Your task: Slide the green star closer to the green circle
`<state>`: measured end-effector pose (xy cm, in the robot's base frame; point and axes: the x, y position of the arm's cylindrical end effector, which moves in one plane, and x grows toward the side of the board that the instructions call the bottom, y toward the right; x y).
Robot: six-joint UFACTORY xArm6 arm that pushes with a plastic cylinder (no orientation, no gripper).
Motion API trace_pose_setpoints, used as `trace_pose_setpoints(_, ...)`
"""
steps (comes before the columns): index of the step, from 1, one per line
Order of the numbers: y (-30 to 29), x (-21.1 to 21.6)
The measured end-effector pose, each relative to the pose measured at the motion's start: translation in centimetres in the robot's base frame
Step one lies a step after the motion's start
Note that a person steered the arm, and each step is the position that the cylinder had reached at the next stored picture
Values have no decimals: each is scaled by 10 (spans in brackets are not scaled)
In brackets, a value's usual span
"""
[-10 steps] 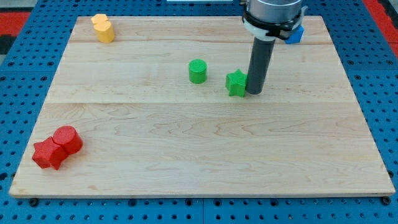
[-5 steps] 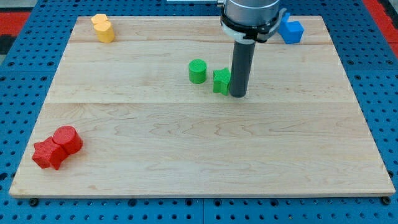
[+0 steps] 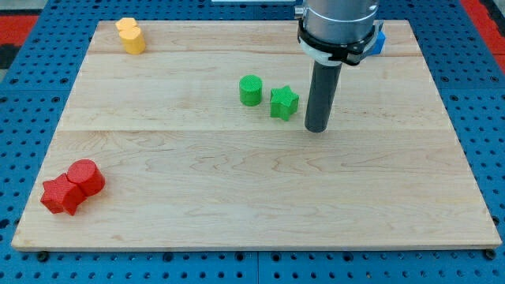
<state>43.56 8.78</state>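
Observation:
The green star lies on the wooden board, just right of the green circle, with a small gap between them. My tip is on the board to the right of the star and slightly toward the view's bottom, apart from it.
Two yellow blocks sit at the board's top left. A red star and a red cylinder sit together at the bottom left. A blue block shows partly behind the arm at the top right.
The tip pushed the green star left toward the green circle, then drew back to the right and a little down, leaving the star beside the circle.

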Motion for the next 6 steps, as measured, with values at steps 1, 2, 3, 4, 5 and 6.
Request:
trace_pose_setpoints(1, -22, -12)
trace_pose_setpoints(2, -27, -15)
trace_pose_setpoints(3, -29, -19)
trace_pose_setpoints(4, -37, -27)
trace_pose_setpoints(5, -41, -28)
trace_pose_setpoints(6, -42, -28)
